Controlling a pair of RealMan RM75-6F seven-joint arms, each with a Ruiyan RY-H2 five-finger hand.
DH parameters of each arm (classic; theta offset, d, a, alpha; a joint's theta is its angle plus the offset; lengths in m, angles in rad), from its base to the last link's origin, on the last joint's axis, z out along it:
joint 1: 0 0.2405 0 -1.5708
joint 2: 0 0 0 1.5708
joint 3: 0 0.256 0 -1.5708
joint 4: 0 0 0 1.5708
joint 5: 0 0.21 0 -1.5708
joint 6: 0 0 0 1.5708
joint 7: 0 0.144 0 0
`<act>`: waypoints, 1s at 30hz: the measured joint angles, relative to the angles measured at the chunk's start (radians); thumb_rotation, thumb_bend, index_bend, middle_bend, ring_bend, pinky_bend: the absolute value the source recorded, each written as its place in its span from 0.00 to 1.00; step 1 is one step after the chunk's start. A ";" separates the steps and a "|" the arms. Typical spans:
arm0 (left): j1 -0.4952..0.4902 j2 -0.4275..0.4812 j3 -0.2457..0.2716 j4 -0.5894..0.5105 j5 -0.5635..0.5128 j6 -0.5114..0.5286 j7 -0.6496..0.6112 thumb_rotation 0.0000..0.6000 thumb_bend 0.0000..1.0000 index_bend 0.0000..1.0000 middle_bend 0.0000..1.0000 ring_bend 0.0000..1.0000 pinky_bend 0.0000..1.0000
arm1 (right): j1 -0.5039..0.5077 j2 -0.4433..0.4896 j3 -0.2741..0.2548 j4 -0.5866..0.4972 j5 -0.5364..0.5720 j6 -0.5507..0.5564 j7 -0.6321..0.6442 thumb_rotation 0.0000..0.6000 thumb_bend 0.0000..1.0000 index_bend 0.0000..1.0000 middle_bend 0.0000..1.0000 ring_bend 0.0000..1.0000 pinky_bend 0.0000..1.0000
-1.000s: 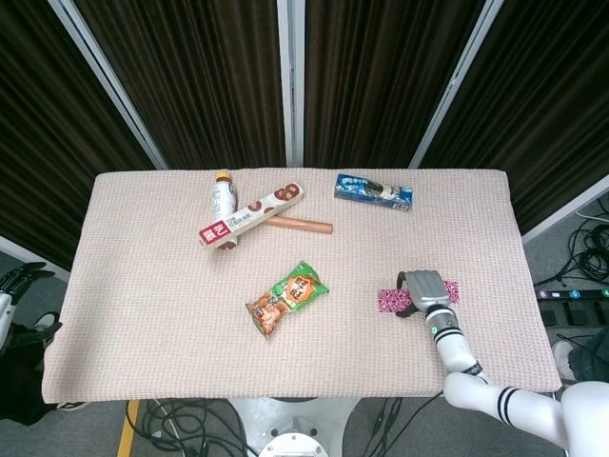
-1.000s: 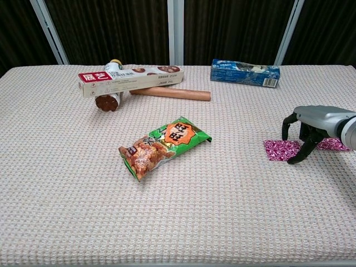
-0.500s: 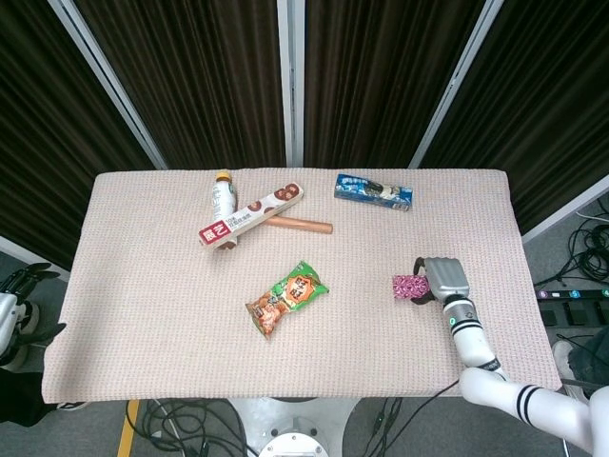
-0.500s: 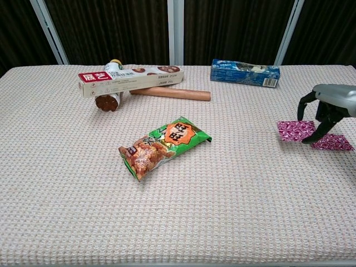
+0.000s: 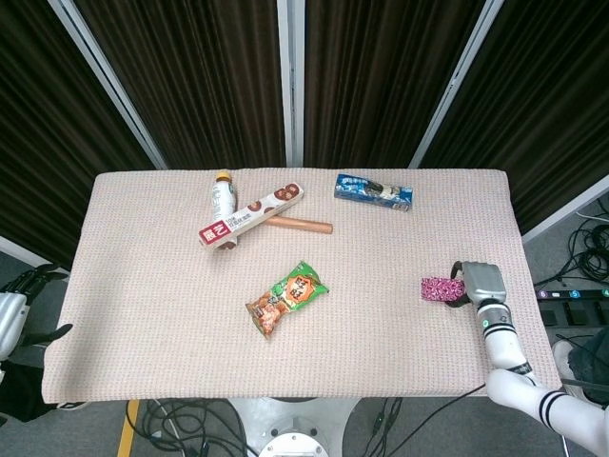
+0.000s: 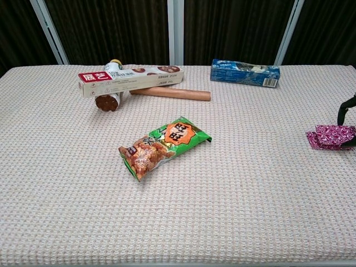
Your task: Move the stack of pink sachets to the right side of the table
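Carried rightward since a second ago, part of the stack of pink sachets (image 5: 440, 288) is now near the desk's (image 5: 143, 286) right edge, in the fingers of the right robot hand (image 5: 479, 284), which hold it over the rest. Transport looks nearly done; next comes letting go cleanly. Left robot hand (image 5: 11, 309) hangs open, off-desk.

- The head view looks steeply down from above the near edge, far enough back to take in the whole table (image 5: 143, 314) and the dark curtains (image 5: 200, 76) behind
- The chest view sits low and closer, facing across the cloth; both share the snack bag (image 5: 287, 298), though its right edge crops the scene
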 measured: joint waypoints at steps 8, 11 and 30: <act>0.003 0.002 0.001 -0.006 -0.001 0.005 0.010 1.00 0.00 0.31 0.29 0.23 0.34 | -0.008 -0.013 0.000 0.037 -0.030 -0.026 0.028 0.90 0.00 0.45 1.00 1.00 1.00; 0.005 0.004 0.001 -0.005 -0.002 0.008 0.010 1.00 0.00 0.31 0.29 0.23 0.34 | -0.004 -0.020 0.004 0.046 -0.038 -0.033 0.030 0.91 0.00 0.45 1.00 1.00 1.00; 0.004 0.000 0.000 0.003 -0.008 0.001 0.013 1.00 0.00 0.31 0.29 0.23 0.34 | 0.014 -0.051 0.017 0.101 -0.074 -0.063 0.030 0.91 0.00 0.45 1.00 1.00 1.00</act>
